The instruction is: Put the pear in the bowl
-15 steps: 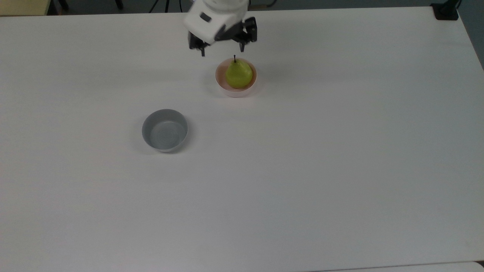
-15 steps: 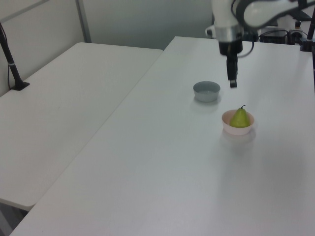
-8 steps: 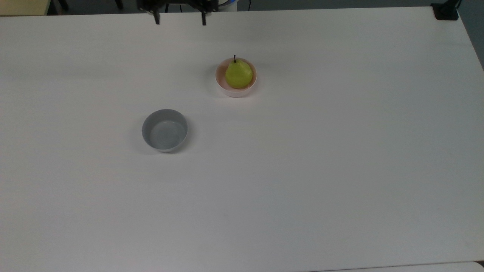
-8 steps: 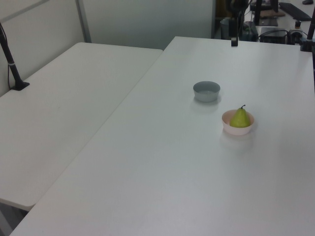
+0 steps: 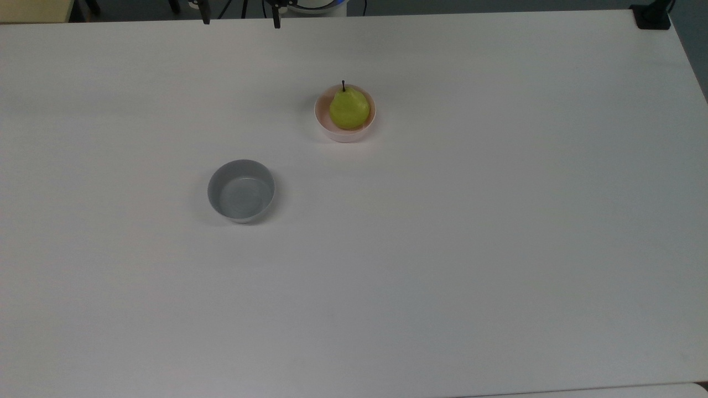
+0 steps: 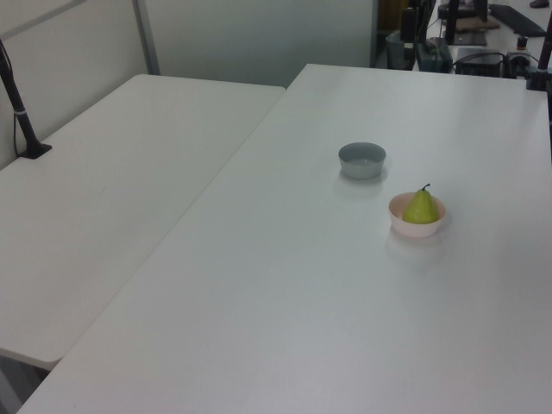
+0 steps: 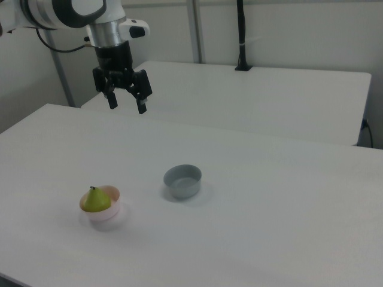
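Tool (image 7: 127, 104) high above table (image 7: 251, 197), fingers spread, empty; pear (image 7: 94, 201) in bowl (image 7: 109, 214).

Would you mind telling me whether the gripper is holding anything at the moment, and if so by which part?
Nothing is held. The gripper hangs open and empty above the table, while the pear sits upright in the pink bowl.
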Robot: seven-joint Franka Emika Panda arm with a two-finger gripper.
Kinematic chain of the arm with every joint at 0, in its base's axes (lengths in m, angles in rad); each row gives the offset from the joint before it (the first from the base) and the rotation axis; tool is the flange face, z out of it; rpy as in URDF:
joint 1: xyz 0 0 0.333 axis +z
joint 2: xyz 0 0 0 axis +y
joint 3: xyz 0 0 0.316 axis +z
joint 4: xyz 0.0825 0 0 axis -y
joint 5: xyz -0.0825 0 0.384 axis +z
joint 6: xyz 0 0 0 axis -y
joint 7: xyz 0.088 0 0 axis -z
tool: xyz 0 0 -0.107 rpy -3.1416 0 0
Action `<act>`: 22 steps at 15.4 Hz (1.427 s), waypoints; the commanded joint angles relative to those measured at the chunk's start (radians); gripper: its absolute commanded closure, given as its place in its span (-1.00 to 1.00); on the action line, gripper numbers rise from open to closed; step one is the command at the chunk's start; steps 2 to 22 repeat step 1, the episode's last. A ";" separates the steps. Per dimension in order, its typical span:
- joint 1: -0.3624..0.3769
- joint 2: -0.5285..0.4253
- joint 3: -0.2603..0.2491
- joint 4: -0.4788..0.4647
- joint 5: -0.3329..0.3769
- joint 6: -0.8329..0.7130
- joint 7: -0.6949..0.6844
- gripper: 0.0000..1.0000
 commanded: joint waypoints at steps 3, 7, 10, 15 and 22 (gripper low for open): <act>-0.006 -0.005 -0.013 0.004 0.027 0.013 0.016 -1.00; -0.006 -0.005 -0.013 0.004 0.027 0.013 0.016 -1.00; -0.006 -0.005 -0.013 0.004 0.027 0.013 0.016 -1.00; -0.006 -0.005 -0.013 0.004 0.027 0.013 0.016 -1.00; -0.006 -0.005 -0.013 0.004 0.027 0.013 0.016 -1.00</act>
